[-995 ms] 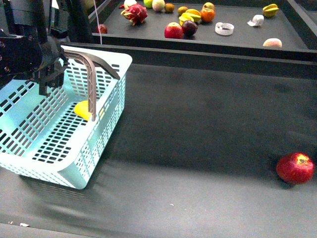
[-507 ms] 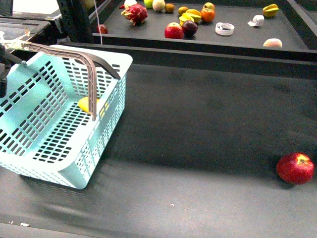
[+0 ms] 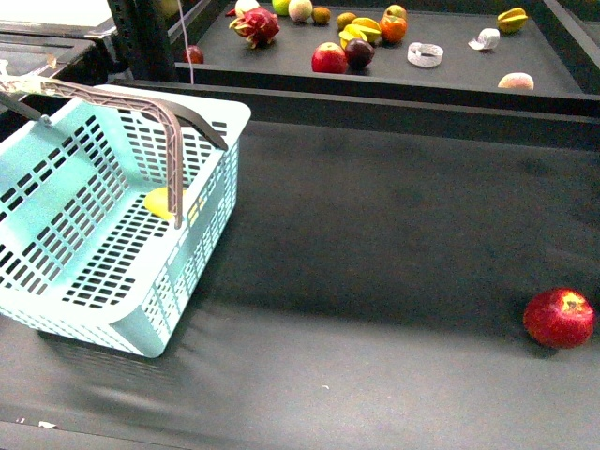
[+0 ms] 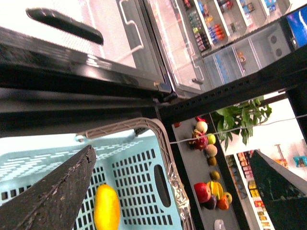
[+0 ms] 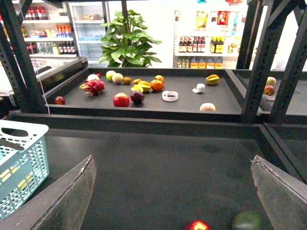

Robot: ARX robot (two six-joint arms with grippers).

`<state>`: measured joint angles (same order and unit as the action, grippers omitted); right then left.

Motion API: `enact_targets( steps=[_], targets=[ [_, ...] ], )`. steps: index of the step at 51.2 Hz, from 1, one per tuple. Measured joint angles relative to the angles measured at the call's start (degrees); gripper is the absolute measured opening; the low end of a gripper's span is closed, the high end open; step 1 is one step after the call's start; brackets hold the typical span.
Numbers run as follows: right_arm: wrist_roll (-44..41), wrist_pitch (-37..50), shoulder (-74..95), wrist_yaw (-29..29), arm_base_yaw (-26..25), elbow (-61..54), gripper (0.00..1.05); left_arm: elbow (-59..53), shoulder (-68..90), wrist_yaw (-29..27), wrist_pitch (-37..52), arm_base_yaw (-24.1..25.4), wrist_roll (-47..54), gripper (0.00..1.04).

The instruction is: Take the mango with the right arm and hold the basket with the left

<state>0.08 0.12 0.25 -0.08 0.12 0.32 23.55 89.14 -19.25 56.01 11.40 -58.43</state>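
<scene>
The turquoise basket (image 3: 112, 234) stands on the black table at the left, tilted, with one grey-brown handle (image 3: 169, 122) raised. The yellow mango (image 3: 166, 202) lies inside it by the right-hand wall. In the left wrist view the mango (image 4: 106, 207) and the basket (image 4: 134, 191) show below my open left gripper (image 4: 170, 151), which is off the basket and holds nothing. My open right gripper (image 5: 171, 160) hangs empty over the table, with the basket's corner (image 5: 21, 163) to one side. Neither arm shows in the front view.
A red apple (image 3: 559, 317) lies at the table's front right; it shows in the right wrist view (image 5: 197, 225) beside a green fruit (image 5: 247, 221). A raised back tray (image 3: 450, 75) holds several fruits, including a red apple, a dragon fruit and a star fruit.
My left arm, which was at the basket's far left rim a second ago, has pulled out of the front view to the left. The basket and mango stay in place.
</scene>
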Motion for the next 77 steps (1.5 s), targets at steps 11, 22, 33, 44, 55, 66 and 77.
enact_targets(
  steps=[11, 22, 33, 44, 55, 66, 77],
  targets=[
    [0.0, 0.0, 0.0, 0.0, 0.0, 0.0, 0.96, -6.7, -16.1, -1.0, -9.4, 4.2, 4.5, 0.97],
    [0.0, 0.0, 0.0, 0.0, 0.0, 0.0, 0.96, -7.9, -20.9, -0.6, -13.7, 5.4, 5.7, 0.97],
    [0.0, 0.0, 0.0, 0.0, 0.0, 0.0, 0.96, -7.9, -20.9, -0.5, -13.8, 5.4, 5.9, 0.97],
    [0.0, 0.0, 0.0, 0.0, 0.0, 0.0, 0.96, -18.1, -25.2, 34.2, 1.6, 4.0, 51.3, 0.46],
    [0.0, 0.0, 0.0, 0.0, 0.0, 0.0, 0.96, -21.3, -37.7, 29.1, -7.7, -1.3, 57.0, 0.02],
    [0.0, 0.0, 0.0, 0.0, 0.0, 0.0, 0.96, -22.3, -53.0, 22.4, -20.6, -7.3, 57.9, 0.02],
    [0.0, 0.0, 0.0, 0.0, 0.0, 0.0, 0.96, -22.3, -63.8, 19.3, -30.6, -11.2, 58.0, 0.02]
  ],
)
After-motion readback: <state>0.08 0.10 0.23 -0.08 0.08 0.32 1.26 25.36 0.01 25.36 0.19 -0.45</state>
